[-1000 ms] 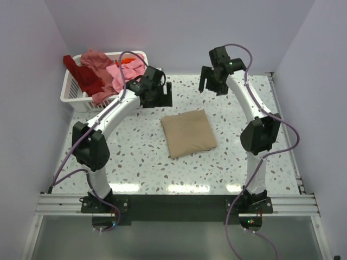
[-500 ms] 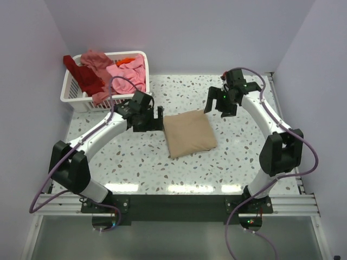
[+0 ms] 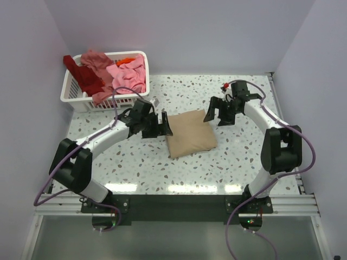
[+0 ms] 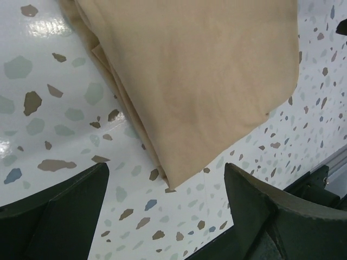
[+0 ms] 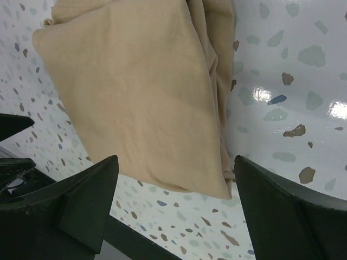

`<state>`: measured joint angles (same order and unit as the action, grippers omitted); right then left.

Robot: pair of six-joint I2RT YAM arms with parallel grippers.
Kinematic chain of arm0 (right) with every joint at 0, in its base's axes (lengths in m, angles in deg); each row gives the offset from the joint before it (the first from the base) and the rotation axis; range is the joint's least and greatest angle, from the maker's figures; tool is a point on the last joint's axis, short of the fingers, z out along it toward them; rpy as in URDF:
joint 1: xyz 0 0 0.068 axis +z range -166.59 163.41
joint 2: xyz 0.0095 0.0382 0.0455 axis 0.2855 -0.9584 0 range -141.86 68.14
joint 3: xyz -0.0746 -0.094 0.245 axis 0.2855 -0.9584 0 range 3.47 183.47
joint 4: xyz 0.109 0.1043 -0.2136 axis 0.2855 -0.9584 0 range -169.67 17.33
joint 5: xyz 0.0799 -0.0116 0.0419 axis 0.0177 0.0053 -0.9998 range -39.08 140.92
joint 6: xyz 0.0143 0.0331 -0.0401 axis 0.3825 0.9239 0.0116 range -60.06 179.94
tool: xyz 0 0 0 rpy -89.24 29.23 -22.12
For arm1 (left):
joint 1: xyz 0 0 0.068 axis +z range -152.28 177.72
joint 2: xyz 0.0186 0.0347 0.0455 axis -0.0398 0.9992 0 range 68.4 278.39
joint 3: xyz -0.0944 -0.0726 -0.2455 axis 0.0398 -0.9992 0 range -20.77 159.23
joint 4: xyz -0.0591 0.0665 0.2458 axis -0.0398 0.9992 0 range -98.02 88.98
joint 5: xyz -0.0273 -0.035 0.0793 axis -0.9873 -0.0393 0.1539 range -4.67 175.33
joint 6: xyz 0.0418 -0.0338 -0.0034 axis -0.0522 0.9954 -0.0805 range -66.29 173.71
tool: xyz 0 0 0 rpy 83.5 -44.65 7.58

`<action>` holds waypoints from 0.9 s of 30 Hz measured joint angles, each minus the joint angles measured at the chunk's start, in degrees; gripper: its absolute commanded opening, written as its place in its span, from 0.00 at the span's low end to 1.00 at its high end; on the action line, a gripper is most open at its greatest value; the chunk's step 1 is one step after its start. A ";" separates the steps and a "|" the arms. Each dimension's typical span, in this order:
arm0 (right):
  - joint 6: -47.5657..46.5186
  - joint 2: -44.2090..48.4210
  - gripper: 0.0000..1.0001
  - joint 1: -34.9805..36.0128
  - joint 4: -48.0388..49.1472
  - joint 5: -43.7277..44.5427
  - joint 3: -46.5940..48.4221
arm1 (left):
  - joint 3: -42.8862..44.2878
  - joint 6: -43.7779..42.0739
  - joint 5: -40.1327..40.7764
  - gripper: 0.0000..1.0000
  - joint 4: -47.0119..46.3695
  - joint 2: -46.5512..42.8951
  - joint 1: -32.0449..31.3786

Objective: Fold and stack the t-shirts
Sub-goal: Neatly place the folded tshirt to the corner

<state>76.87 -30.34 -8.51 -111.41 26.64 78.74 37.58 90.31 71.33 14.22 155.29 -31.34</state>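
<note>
A tan t-shirt (image 3: 190, 134) lies folded into a rough square in the middle of the table. My left gripper (image 3: 161, 125) is above its left side and stands open; in the left wrist view the near left corner of the tan t-shirt (image 4: 190, 81) lies just ahead of the open left gripper (image 4: 165, 184), untouched. My right gripper (image 3: 216, 114) is open above the shirt's right side; the right wrist view shows the tan t-shirt (image 5: 141, 97) corner ahead of the open right gripper (image 5: 176, 173). Pink (image 3: 130, 73), salmon (image 3: 95, 58), dark red (image 3: 81, 76) and orange (image 3: 126, 60) t-shirts are heaped in the basket.
A white slatted basket (image 3: 73, 93) stands at the back left of the speckled table (image 3: 141, 162), close behind the left arm. Purple walls close the table in on three sides.
Both arms have come down and inward from the back of the table toward the near corners of the tan t-shirt. The shirt itself has not moved.
</note>
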 measured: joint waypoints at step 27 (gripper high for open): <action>-2.43 -10.97 0.91 -0.04 11.58 -6.47 -4.87 | 4.59 -0.28 1.16 0.66 -3.80 17.05 0.04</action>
<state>74.44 -41.31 -8.56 -99.83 20.17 73.86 42.17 90.03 72.48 10.42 172.34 -31.29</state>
